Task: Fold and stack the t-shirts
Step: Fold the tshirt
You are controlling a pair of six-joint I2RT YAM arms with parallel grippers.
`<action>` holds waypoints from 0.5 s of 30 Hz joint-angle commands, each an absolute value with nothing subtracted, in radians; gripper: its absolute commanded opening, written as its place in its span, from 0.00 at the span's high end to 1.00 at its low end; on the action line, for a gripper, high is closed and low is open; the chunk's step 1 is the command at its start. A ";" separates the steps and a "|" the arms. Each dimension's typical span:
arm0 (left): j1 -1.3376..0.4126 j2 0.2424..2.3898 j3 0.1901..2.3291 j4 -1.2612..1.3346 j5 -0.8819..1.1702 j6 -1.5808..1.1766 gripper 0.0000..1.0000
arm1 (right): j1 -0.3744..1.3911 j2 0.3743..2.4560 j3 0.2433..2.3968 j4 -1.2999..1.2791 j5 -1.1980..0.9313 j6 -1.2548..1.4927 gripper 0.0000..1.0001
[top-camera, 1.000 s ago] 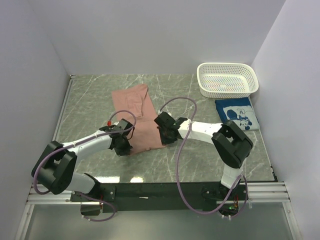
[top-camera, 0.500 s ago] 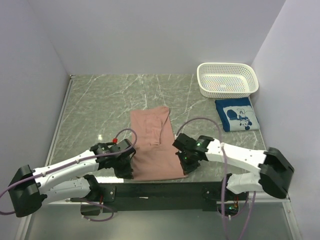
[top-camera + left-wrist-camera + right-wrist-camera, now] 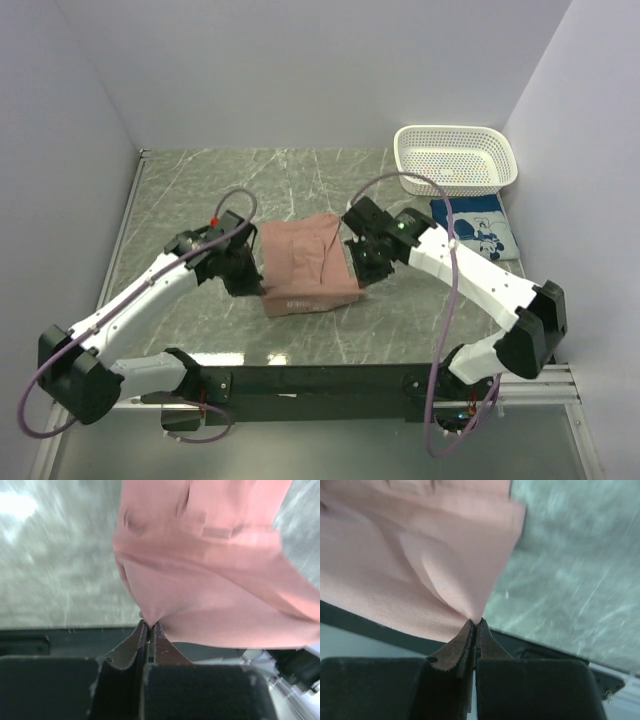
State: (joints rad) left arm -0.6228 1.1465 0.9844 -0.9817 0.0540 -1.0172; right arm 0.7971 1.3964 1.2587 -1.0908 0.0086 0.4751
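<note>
Green marbled table has the pink tee at its middle, a creased, doubled-over bundle, plain side up, slung between the arms. From above it looks nearly square, its taut edge running left to right, with the left gripper and right gripper each pinched tight on a corner of it. Folded flat, the blue tee lies well to the right, just before the basket

1. The dusty-pink t-shirt sits mid-desk, plain side up, doubled into a rumpled rectangle. One corner is pinched between the left fingers and another between the right fingers. The cloth sags in soft folds between them.
2. The blue t-shirt lies folded flat at the desk's right side, well apart from the pink one, its white cartoon print facing up.
</note>
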 commanded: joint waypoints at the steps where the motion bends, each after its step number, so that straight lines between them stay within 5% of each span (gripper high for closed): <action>1: -0.532 1.212 1.086 -0.976 0.022 -0.845 0.99 | 0.743 1.465 1.396 -1.126 0.037 0.387 1.00; 15: -0.290 1.594 1.443 -0.885 0.083 -0.673 0.99 | 0.558 1.814 1.762 -1.071 -0.049 0.290 1.00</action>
State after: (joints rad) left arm -0.3225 1.5314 1.3682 -0.9276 0.0772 -0.7410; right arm 0.5961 1.7626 1.6875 -1.0790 -0.0261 0.3313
